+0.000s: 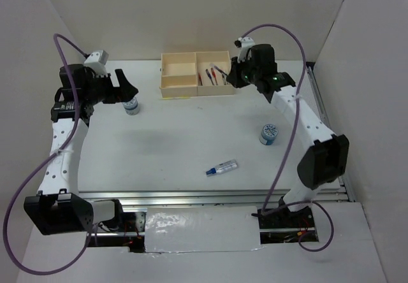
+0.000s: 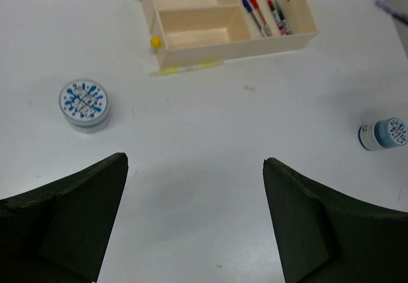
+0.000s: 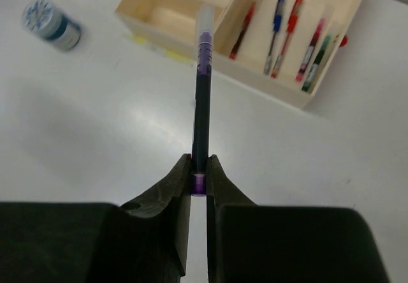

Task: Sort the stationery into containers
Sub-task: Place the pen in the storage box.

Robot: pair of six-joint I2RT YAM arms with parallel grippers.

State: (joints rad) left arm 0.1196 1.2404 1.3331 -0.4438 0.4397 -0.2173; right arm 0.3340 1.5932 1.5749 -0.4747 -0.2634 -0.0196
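Entry: purple pen [image 3: 201, 98], clear-capped, being pinched at its lower end between the pressed-together fingers of the right claw [image 3: 198, 176]. It is hanging over the table [image 1: 191, 136] just near of the cream box [image 3: 255, 78], its cap pointing at the divider between the large right compartment and the small ones. The loose pens [image 3: 287, 34], red, blue and green, are lying side by side in that large compartment, so by judgement the held one is being carried over to join them. The two small left compartments are showing no stationery. The left cylinder [image 2: 84, 103] is standing upright left and near of the box. The left claw [image 2: 194, 222] is hovering close by with its fingers spread wide and holding nothing, probably lining up for a grasp. The right cylinder [image 1: 269, 134] is standing well apart on the right side of the table. The clear tube [image 1: 222, 167], blue-ended, is lying on its side near the middle, closer to the arm bases. Views: only the right wrist view is showing the grip and the pen's colour, though from overhead the pen can be seen sticking out of the claw. Only the overhead view is showing the tube. The left wrist and overhead views are each showing both cylinders at once.
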